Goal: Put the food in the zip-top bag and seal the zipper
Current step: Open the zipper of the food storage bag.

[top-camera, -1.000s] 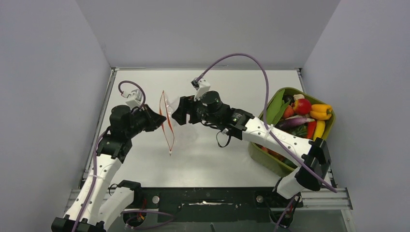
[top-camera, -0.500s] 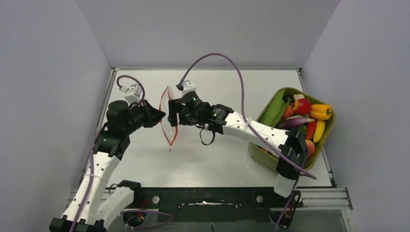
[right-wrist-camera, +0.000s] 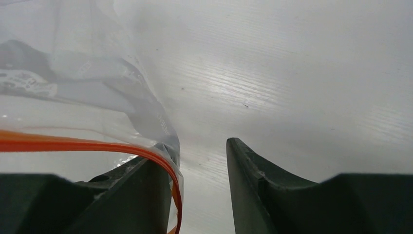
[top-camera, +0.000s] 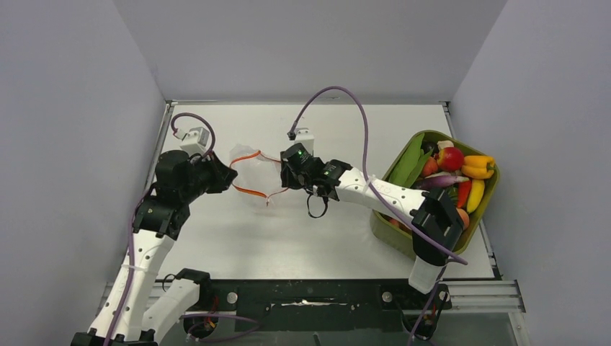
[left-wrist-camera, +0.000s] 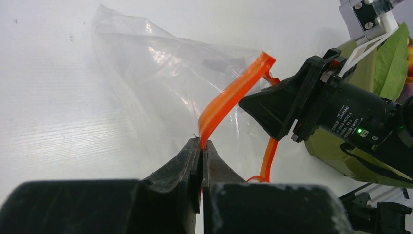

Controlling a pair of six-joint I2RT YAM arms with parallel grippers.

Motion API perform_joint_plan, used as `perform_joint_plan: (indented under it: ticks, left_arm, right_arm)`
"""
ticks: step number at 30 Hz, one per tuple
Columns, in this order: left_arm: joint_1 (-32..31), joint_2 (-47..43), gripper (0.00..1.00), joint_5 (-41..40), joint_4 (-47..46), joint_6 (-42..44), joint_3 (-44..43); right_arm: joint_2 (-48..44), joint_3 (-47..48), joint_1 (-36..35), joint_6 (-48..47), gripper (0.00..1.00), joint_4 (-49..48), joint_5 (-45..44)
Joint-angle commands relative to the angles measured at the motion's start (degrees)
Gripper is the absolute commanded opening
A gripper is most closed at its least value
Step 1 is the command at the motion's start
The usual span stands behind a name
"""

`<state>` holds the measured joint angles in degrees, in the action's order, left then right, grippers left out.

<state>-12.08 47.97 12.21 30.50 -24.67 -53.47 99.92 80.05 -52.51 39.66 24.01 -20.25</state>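
The clear zip-top bag (top-camera: 248,166) hangs between my two grippers over the table's middle left, its mouth spread apart. My left gripper (top-camera: 229,178) is shut on the orange-red zipper strip (left-wrist-camera: 233,92), pinched at its fingertips (left-wrist-camera: 195,148). My right gripper (top-camera: 285,175) is open at the bag's right side. In the right wrist view the zipper (right-wrist-camera: 97,145) drapes over its left finger (right-wrist-camera: 141,185), which sits inside the bag's mouth; the right finger (right-wrist-camera: 253,175) is outside. The bag (right-wrist-camera: 68,73) looks empty. The toy food (top-camera: 450,169) lies in the tub.
The olive-green tub (top-camera: 398,239) with several toy fruits and vegetables stands at the table's right edge, under my right arm. Grey walls close in on the left, back and right. The right arm's purple cable (top-camera: 339,92) arcs above the bag.
The bag hung flat and edge-on; my right gripper moved left to it and hooked a finger in its mouth. The mouth is now pulled open between both grippers. The left gripper keeps its hold.
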Motion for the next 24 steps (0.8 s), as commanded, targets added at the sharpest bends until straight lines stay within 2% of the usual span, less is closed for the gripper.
perform_joint_plan:
  ticks: [1,14,17,24]
  left_arm:
    - [-0.2,0.5,0.0,1.0,-1.3,2.5,-3.0]
    - [-0.2,1.7,0.0,8.3,-6.6,1.6,2.7]
    - [-0.3,1.1,0.0,8.9,-9.5,1.8,5.2]
    - [-0.3,-1.4,0.0,10.6,-13.8,3.0,10.4]
  right_arm:
    - [-3.1,0.8,-0.7,-1.7,0.44,-6.7,3.7]
    - [-10.6,0.4,-0.8,-5.7,0.76,-5.9,17.9]
    - [-13.0,-0.5,-0.5,-6.0,0.84,-4.0,16.8]
    - [-17.4,-0.7,1.8,-4.4,0.86,4.3,6.0]
